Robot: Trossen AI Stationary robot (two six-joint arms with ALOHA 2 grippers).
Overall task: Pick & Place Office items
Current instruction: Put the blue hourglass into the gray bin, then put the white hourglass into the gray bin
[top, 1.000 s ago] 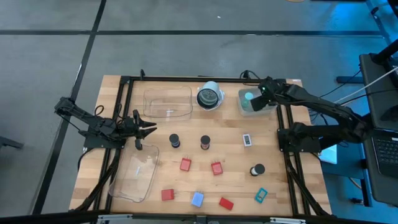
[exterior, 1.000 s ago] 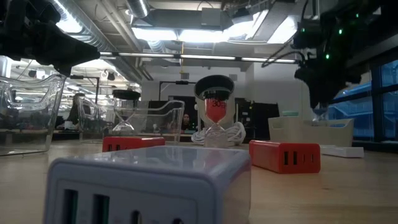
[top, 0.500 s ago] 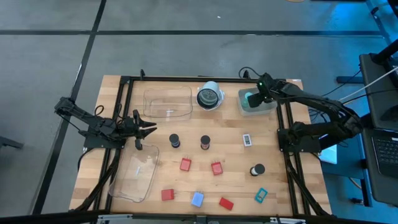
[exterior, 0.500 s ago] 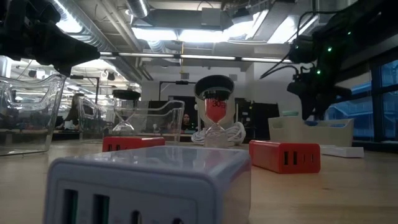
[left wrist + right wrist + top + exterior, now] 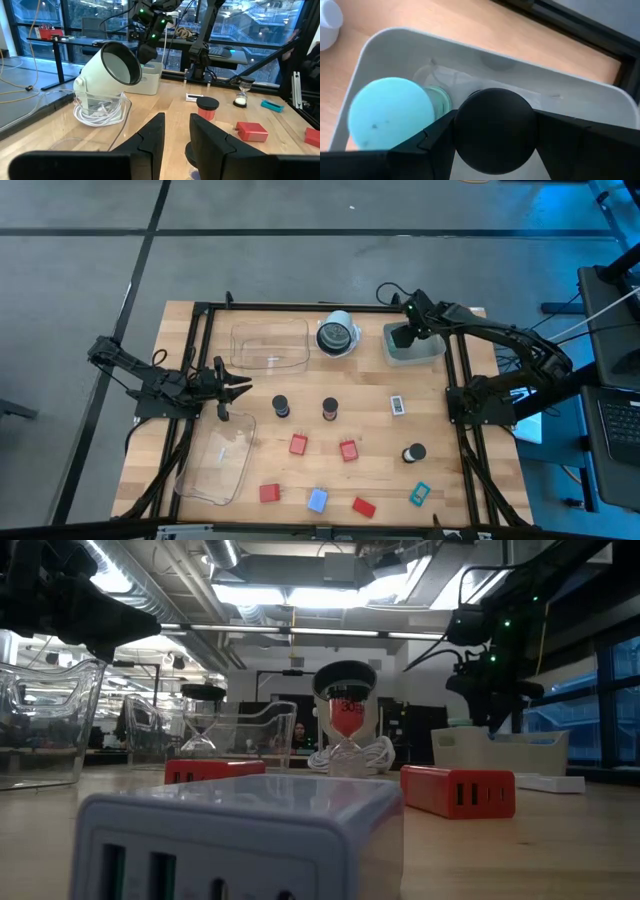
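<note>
My right gripper (image 5: 403, 337) hangs over the white bin (image 5: 432, 352) at the table's far right, shut on a short black cylinder (image 5: 495, 131). A teal round cap (image 5: 392, 112) lies in the bin beside it. Other items rest flat on the table: black cylinders (image 5: 281, 406) (image 5: 330, 409) (image 5: 414, 452), red blocks (image 5: 298, 444) (image 5: 348, 450) (image 5: 269, 493), a pale-blue rectangle (image 5: 317, 500) and a teal one (image 5: 419, 494). My left gripper (image 5: 238, 387) waits open at the left side, touching nothing. My right gripper pinches the black cylinder by its round top (image 5: 495, 112) between its two fingers (image 5: 437, 137), coming from above and pointing down. The cylinder sits upright inside the bin's walls (image 5: 385, 42). Whether its base touches the bin floor is hidden by its own top.
Two clear plastic trays lie at the far left (image 5: 270, 345) and near left (image 5: 218, 463). A large round black-rimmed white object (image 5: 337, 334) on a coiled cable stands just left of the bin. A black frame rail (image 5: 455, 380) runs along the table's right side.
My right gripper has moved toward the table's left, from the bin's right part to over its left part, and now covers the teal cap in the high view. It has stayed shut on the black cylinder.
</note>
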